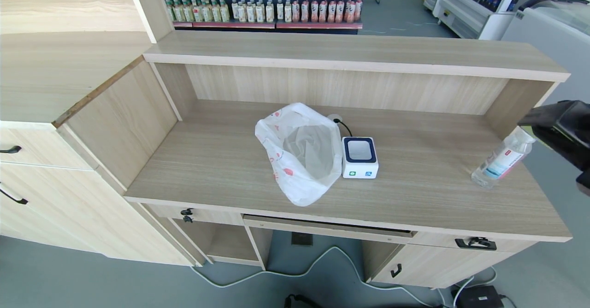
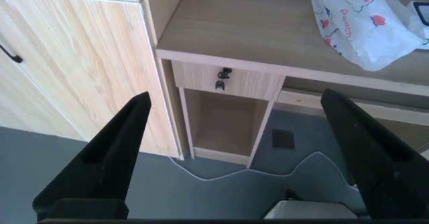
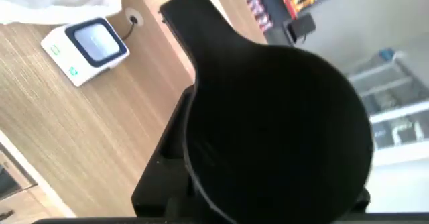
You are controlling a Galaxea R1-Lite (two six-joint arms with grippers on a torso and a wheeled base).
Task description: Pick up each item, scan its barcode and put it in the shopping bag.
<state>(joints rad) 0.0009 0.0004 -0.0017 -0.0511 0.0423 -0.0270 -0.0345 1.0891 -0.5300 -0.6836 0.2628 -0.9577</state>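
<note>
Clear bottle [image 1: 502, 158] w/ a pale label is at the far right of the counter [image 1: 428, 128], near its front edge. It's upright, neck up toward the right gripper [image 1: 548, 126]. Base is on or just off the wood, can't tell which. Well apart to its left stands the scanner [image 1: 359, 156], a white box w/ a dark-framed top face & a cable [image 1: 343, 126] running off the back. Touching the scanner's left side is the shopping bag [image 1: 302, 153], white plastic w/ red print, mouth gaping upward.

Step in hand, as I read it: picking up the bottle. Scan & bagging not yet done. Bag looks to hold nothing, tho its bottom is partly hidden. Next move calls for a lift clear of the wood, then a carry left to above the scanner, w/ the label turned so the barcode faces the glass. Where the barcode sits isn't visible. After that the bag: thin & floppy, so prob. a slow lowering into the mouth, not a drop.

Right gripper's dark body meets the bottle's top in the head view. Can't tell if it's clamped on it. Left gripper [image 2: 236, 96] hangs low, out in front of the counter's left end above the floor [image 2: 221, 184]. Its fingers [image 2: 120, 157] are wide apart, nothing between them, touching nothing
</note>
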